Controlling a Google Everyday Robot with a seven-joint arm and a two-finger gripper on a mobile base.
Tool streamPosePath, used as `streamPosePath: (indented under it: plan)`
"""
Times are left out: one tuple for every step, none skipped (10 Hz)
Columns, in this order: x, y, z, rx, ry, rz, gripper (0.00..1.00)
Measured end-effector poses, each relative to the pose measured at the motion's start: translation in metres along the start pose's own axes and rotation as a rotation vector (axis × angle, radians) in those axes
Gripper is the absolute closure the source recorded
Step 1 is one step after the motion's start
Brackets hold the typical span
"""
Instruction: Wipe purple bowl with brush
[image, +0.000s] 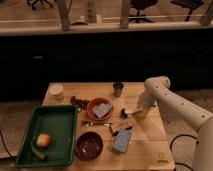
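Observation:
The purple bowl (89, 146) is dark and empty and sits at the table's front, just right of the green tray. The brush (127, 113), with a dark head and a pale handle, is at the right middle of the table. Its handle runs into my gripper (139, 111), which is closing on it at the end of the white arm. The brush head points left, toward the orange bowl. The gripper is to the upper right of the purple bowl and well apart from it.
An orange bowl (100, 109) holds a grey sponge. A green tray (60, 120) holds an apple (43, 140). A white jar (56, 91), a metal cup (118, 89), a dark cluster (79, 102), a utensil (95, 123) and a blue packet (122, 140) lie on the wooden table (150, 135).

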Motion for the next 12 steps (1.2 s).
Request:
streamPosePath:
  plan:
    - [0.002,-0.0023,-0.0003,0.007,0.009,-0.004,0.97]
    - [0.0002,-0.0013,0.0005,-0.001,0.006,-0.006,1.0]
    - [-0.0015,-0.0039,0.0005,-0.002,0.006,-0.011,1.0]
    - [-0.0024,-0.0049,0.0006,-0.004,0.006,-0.014,1.0]
    - [-0.0024,-0.0051,0.0001,-0.006,0.006,-0.016,1.0]
    - [-0.0027,-0.0059,0.0,-0.008,0.007,-0.019,1.0]
    - [-0.0032,-0.0066,-0.0006,-0.009,0.008,-0.022,1.0]
    - [-0.0033,-0.0069,-0.0009,-0.011,0.011,-0.025,1.0]
    - [-0.003,-0.0074,-0.0018,-0.009,0.013,-0.026,1.0]
    - [-0.0032,-0.0074,-0.0019,-0.008,0.014,-0.027,1.0]
    - [-0.0038,-0.0086,-0.0031,-0.003,0.015,-0.03,1.0]
    - [-0.0042,-0.0089,-0.0043,0.0,0.016,-0.034,1.0]
